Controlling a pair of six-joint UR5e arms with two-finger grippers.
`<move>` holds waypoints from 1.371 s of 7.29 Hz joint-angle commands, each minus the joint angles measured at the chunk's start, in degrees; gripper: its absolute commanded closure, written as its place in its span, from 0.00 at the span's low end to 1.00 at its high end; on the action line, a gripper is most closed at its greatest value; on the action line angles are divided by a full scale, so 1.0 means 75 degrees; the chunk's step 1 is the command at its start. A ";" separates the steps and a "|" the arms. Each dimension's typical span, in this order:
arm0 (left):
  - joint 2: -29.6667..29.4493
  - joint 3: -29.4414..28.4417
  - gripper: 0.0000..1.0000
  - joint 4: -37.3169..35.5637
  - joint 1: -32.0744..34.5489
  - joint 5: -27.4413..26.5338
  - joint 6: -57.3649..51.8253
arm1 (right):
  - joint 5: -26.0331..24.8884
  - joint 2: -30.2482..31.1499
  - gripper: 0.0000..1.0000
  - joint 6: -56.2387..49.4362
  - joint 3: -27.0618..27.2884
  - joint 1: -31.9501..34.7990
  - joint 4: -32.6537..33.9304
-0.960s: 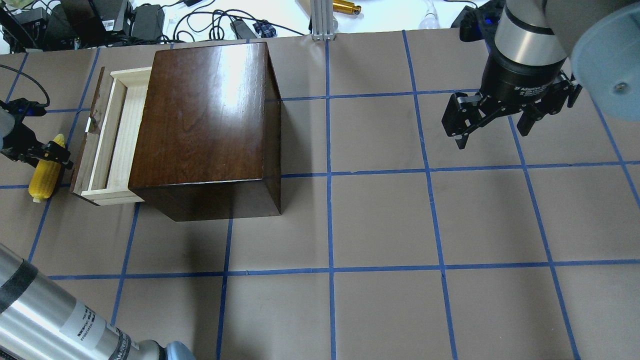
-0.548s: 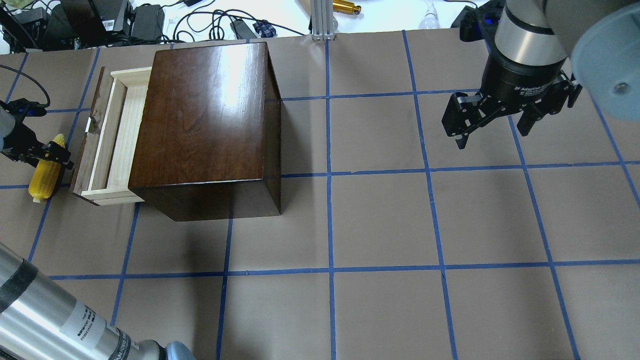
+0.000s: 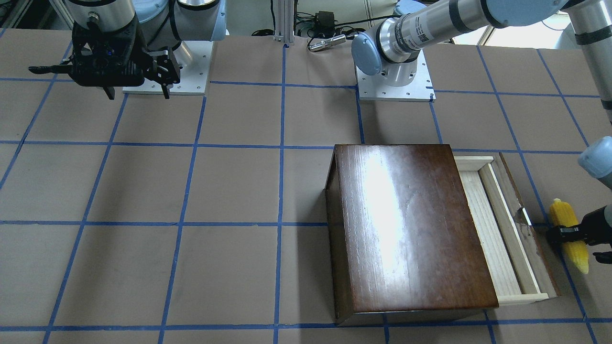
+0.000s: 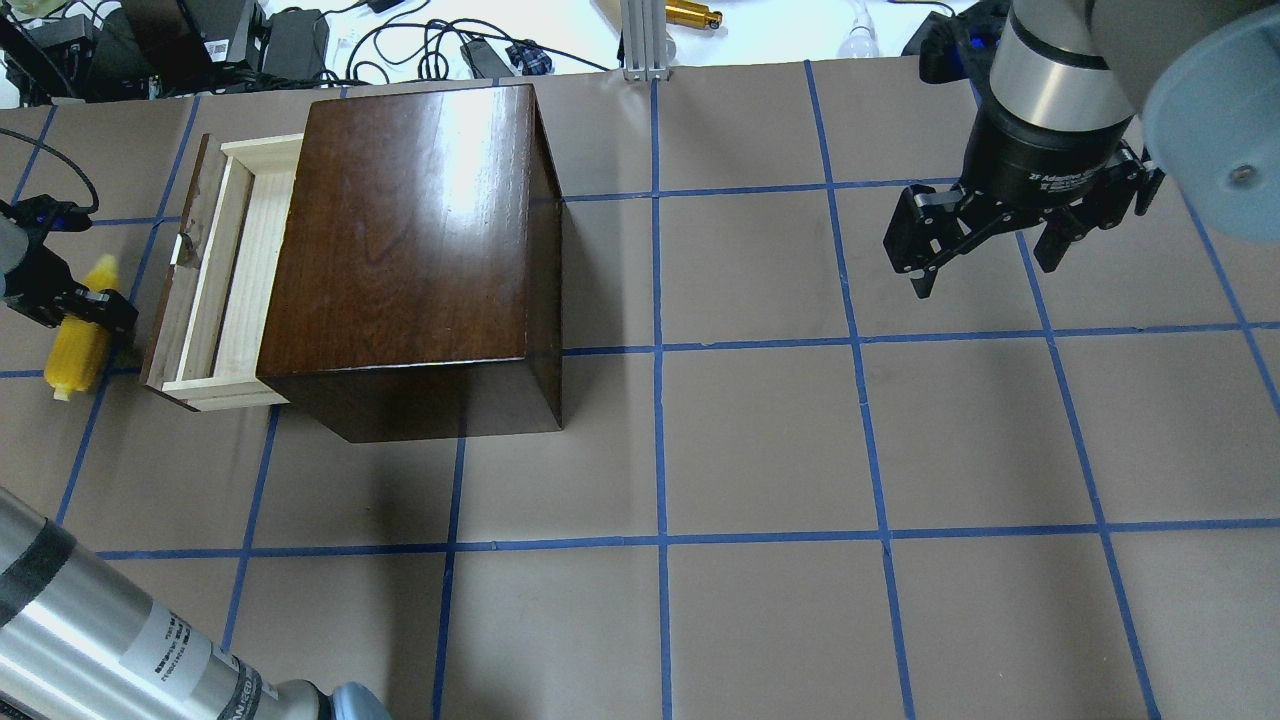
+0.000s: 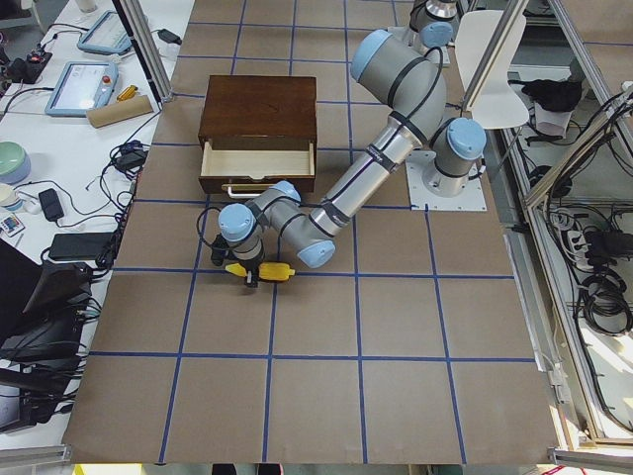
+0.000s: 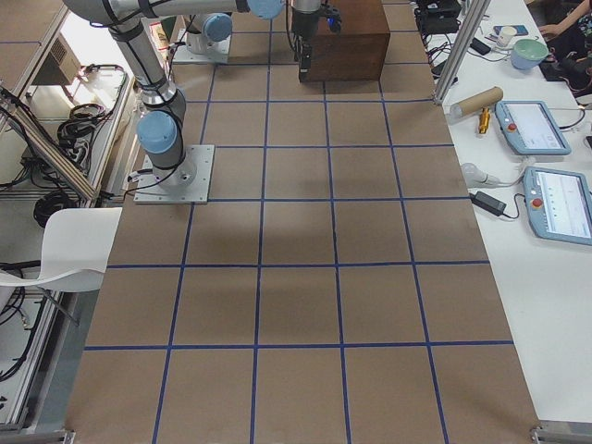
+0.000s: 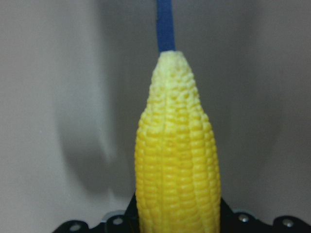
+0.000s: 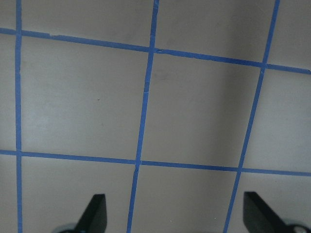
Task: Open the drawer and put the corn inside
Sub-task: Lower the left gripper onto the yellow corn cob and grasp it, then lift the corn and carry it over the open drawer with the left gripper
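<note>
The left hand (image 4: 88, 305) is clenched across the middle of the corn (image 4: 76, 342), its dark fingers (image 3: 560, 232) pressed to either side of the cob. In the wrist view the pale tapered tip points away from the hand over a blue tape line (image 7: 165, 24), and the cob's shadow falls on the table (image 4: 760, 450). I cannot tell whether the cob touches the table. The corn is outside the box (image 4: 410, 240), just beside the drawer's front panel and lying roughly parallel to it.

The drawer (image 4: 240, 270) is pulled partway out of the box on that same side, its pale wooden floor bare, with a small metal handle (image 4: 182, 250) on the dark front.

Well apart from the box, beyond its closed opposite side, the right hand (image 4: 985, 268) hangs over the table, released, with its fingers spread wide and nothing between them.
</note>
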State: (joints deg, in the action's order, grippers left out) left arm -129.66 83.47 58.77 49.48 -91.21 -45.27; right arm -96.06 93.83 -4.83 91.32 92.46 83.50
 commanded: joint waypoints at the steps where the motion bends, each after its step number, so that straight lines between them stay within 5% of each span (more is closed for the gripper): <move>1: 0.0015 0.0003 1.00 0.0004 0.0000 0.0009 0.0001 | 0.0000 0.0005 0.00 0.0000 0.0000 0.0000 0.0000; 7: 0.0212 -0.0020 1.00 0.0109 0.0023 -0.0026 0.0059 | 0.0012 0.0005 0.00 0.0000 0.0000 0.0000 0.0000; 10: 0.1440 -0.0090 1.00 0.1769 0.0291 0.0114 0.0234 | 0.0000 0.0005 0.00 0.0000 0.0000 0.0000 0.0000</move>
State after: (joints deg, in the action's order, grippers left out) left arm -122.84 82.94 67.15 50.53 -90.93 -44.27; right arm -96.04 93.86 -4.83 91.32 92.46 83.50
